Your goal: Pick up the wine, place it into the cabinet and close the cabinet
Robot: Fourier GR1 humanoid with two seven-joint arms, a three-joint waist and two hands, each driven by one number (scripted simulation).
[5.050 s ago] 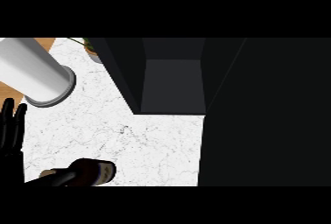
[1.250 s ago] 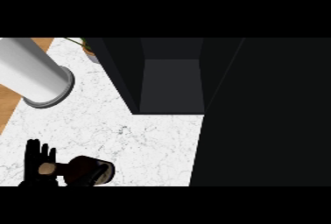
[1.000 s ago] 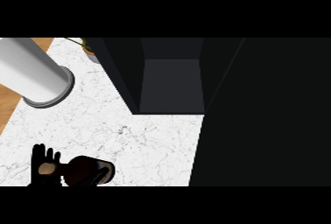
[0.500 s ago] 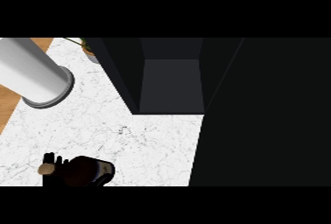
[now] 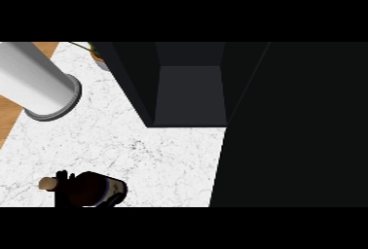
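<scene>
Wine bottle (image 5: 92, 188) stands upright at the near-left of the white marbled counter (image 5: 165, 155), seen from above, cork end showing at the left, dark body to the right. Left hand (image 5: 62, 187) is right at the bottle, only black fingers showing over the neck just behind the cork; they look draped on it but can't tell if they're curled round it or how far open. Right hand not in view, so left is the nearer. Cabinet (image 5: 191, 92) sits far and right of the bottle, well apart, dark open recess facing the counter. Grey cylinder (image 5: 36, 82) stands far-left, bit of plant (image 5: 90, 48) behind it.
</scene>
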